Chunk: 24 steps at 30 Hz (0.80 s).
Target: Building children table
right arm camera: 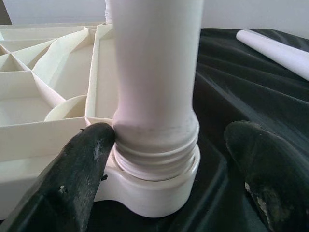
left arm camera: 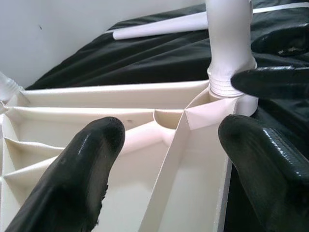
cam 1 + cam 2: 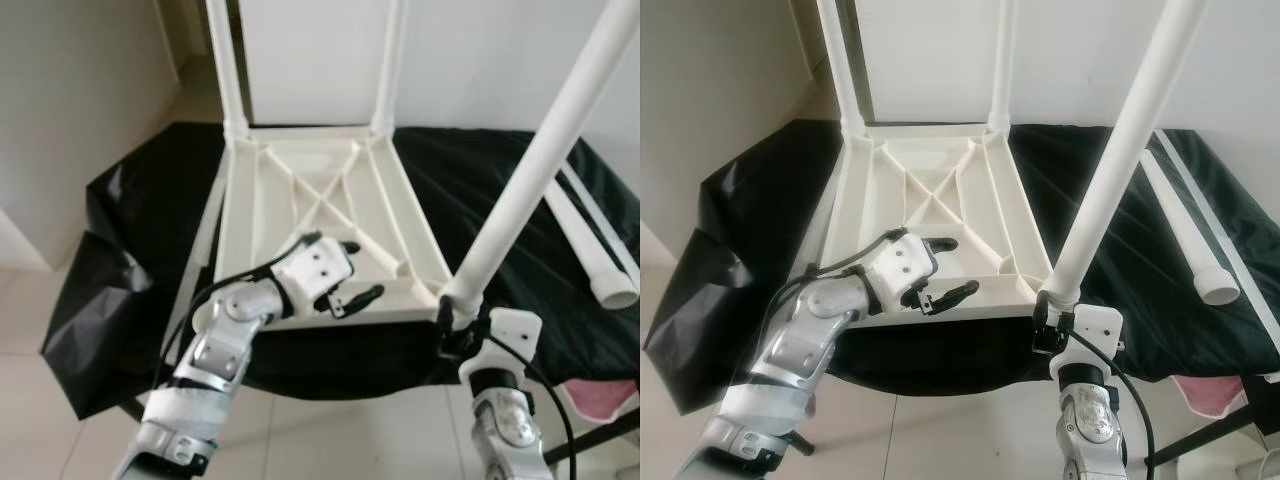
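black plastic sheeting [image 3: 130,215] covers the work surface across the middle of the frame, with pale floor tiles [image 3: 40,400] at the lower left. on it, centre frame, lies the white tabletop [image 3: 300,200] upside down, its ribbed underside up; no brand, label or writing can be read on it. two white legs [image 3: 225,60] stand upright from its far corners at the top of the frame. the left gripper [image 3: 350,272] hovers over the near edge of the tabletop, fingers spread apart and holding nothing. to the right, at the near right corner, a third leg [image 3: 545,150] leans up toward the upper right, its threaded end in the corner socket [image 1: 154,188]. the right gripper [image 3: 452,330] sits at that base; its fingers [image 1: 72,179] straddle the leg, one touching the threads, the other apart. a loose leg [image 3: 595,245] lies on the sheeting at far right.
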Tool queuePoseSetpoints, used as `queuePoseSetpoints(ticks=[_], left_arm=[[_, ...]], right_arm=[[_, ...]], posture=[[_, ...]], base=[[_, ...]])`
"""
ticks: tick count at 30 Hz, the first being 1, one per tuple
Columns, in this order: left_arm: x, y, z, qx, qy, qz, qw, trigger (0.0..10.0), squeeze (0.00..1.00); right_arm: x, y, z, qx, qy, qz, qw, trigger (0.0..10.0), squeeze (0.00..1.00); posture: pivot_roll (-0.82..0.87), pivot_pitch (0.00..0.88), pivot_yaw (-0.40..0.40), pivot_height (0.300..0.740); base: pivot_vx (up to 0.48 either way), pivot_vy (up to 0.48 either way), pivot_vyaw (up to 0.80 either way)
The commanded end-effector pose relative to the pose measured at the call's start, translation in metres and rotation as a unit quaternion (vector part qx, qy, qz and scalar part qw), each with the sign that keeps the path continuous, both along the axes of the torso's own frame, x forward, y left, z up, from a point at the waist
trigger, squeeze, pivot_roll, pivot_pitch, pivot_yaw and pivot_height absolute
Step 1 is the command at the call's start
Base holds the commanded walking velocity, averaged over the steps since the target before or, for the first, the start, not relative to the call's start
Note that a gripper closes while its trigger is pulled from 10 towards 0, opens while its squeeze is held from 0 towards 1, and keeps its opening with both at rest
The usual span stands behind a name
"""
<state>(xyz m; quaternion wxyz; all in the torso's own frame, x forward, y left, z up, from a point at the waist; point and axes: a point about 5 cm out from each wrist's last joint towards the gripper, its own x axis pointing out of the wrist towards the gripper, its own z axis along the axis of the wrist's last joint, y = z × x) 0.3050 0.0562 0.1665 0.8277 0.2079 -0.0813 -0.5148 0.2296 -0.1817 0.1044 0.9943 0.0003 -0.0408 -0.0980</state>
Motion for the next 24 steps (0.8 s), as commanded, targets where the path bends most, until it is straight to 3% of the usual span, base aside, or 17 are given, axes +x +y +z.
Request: queuePoseSetpoints(ticks=[1, 8, 11, 12, 13, 16, 18, 21, 22, 23, 24], left_arm=[[0.012, 0.006, 0.008, -0.026, -0.022, 0.07, 0.997, 10.0, 0.0], [0.029, 0.016, 0.006, -0.011, -0.027, 0.143, 0.989, 10.0, 0.0], [0.047, 0.034, 0.006, 0.003, -0.037, 0.235, 0.971, 10.0, 0.0], [0.047, 0.034, 0.006, 0.003, -0.037, 0.235, 0.971, 10.0, 0.0], [0.055, 0.044, 0.004, 0.014, -0.035, 0.279, 0.959, 10.0, 0.0], [0.06, 0.052, 0.002, 0.02, -0.03, 0.313, 0.949, 10.0, 0.0], [0.068, 0.07, 0.002, 0.016, -0.022, 0.365, 0.93, 10.0, 0.0], [0.068, 0.076, 0.004, -0.002, 0.004, 0.347, 0.938, 10.0, 0.0], [0.064, 0.075, 0.004, -0.001, 0.006, 0.32, 0.947, 10.0, 0.0], [0.064, 0.075, 0.004, -0.001, 0.006, 0.32, 0.947, 10.0, 0.0], [0.06, 0.071, 0.002, 0.005, 0.011, 0.285, 0.959, 10.0, 0.0]], right_arm=[[0.001, -0.007, -0.001, 0.002, 0.0, -0.008, 1.0, 10.0, 0.0], [0.002, -0.019, 0.0, -0.002, -0.001, -0.024, 1.0, 10.0, 0.0], [0.005, -0.03, 0.003, -0.009, -0.005, -0.04, 0.999, 10.0, 0.0], [0.005, -0.03, 0.003, -0.009, -0.005, -0.04, 0.999, 10.0, 0.0], [0.006, -0.03, 0.003, -0.01, -0.006, -0.038, 0.999, 10.0, 0.0], [0.007, -0.029, 0.003, -0.01, -0.006, -0.036, 0.999, 10.0, 0.0], [0.007, -0.026, 0.002, -0.007, -0.004, -0.026, 1.0, 10.0, 0.0], [0.007, -0.018, -0.001, -0.003, -0.002, 0.005, 1.0, 10.0, 0.0], [0.006, -0.013, -0.002, 0.0, -0.001, 0.022, 1.0, 10.0, 0.0], [0.006, -0.013, -0.002, 0.0, -0.001, 0.022, 1.0, 10.0, 0.0], [0.006, -0.008, -0.002, 0.004, 0.0, 0.041, 0.999, 10.0, 0.0]], posture=[[-0.08, 0.0, 0.008, 0.74], [-0.09, 0.0, 0.012, 0.74], [-0.08, 0.0, 0.014, 0.74], [-0.08, 0.0, 0.014, 0.74], [-0.08, 0.0, 0.014, 0.74], [-0.08, 0.0, 0.012, 0.74], [-0.08, 0.0, 0.012, 0.74], [-0.07, 0.0, 0.012, 0.74], [-0.07, 0.0, 0.012, 0.74], [-0.07, 0.0, 0.012, 0.74], [-0.07, 0.0, 0.012, 0.74]], base=[[0.0, 0.0, 0.0], [0.0, 0.0, 0.0], [0.0, 0.0, 0.0], [0.0, 0.0, 0.0], [0.0, 0.0, 0.0], [0.0, 0.0, 0.0], [0.0, 0.0, 0.0], [0.0, 0.0, 0.0], [0.0, 0.0, 0.0], [0.0, 0.0, 0.0], [0.0, 0.0, 0.0]])
